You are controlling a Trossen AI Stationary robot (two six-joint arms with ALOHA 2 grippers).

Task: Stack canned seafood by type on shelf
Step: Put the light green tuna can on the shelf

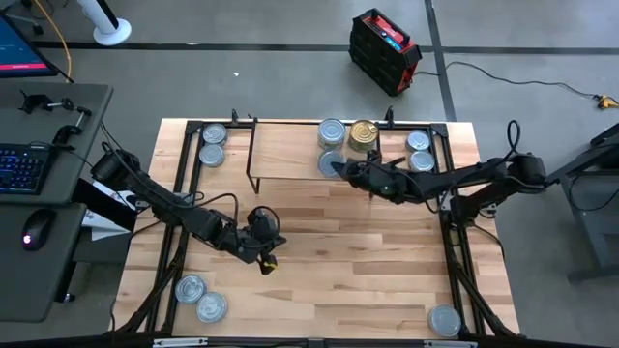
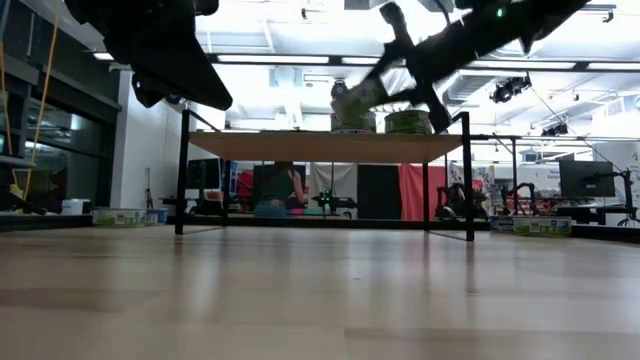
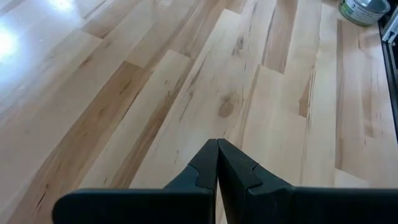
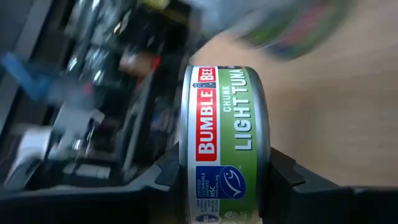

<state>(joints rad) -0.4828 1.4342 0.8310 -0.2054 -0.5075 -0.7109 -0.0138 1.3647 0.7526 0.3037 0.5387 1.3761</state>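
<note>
The shelf (image 1: pixel 290 150) stands at the table's far middle. On its right part sit a silver-lidded tin (image 1: pixel 332 130) and a gold tin (image 1: pixel 364 133). My right gripper (image 4: pixel 227 180) reaches in from the right over the shelf's near right part (image 1: pixel 338 166) and is shut on a green-labelled tuna tin (image 4: pixel 227 124). Other tins lie on the table: two at the far left (image 1: pixel 213 143), two at the far right (image 1: pixel 420 151), two at the near left (image 1: pixel 200 298), one at the near right (image 1: pixel 444 320). My left gripper (image 3: pixel 217 146) hangs shut and empty above the table's near middle (image 1: pixel 266 253). My right gripper pinches the tuna tin between its two fingers (image 4: pixel 286 177), one on each flat end, so the labelled side wall (image 4: pixel 227 155) faces the wrist camera. The fingers come nearly level from the table's right side. Whether the tin touches the shelf board I cannot tell.
Black frame rails (image 1: pixel 450 222) run along the table's left and right sides. Bare wood (image 1: pixel 348 251) lies between the shelf and the near edge. A desk with a keyboard (image 1: pixel 24 164) stands beyond the table's left edge.
</note>
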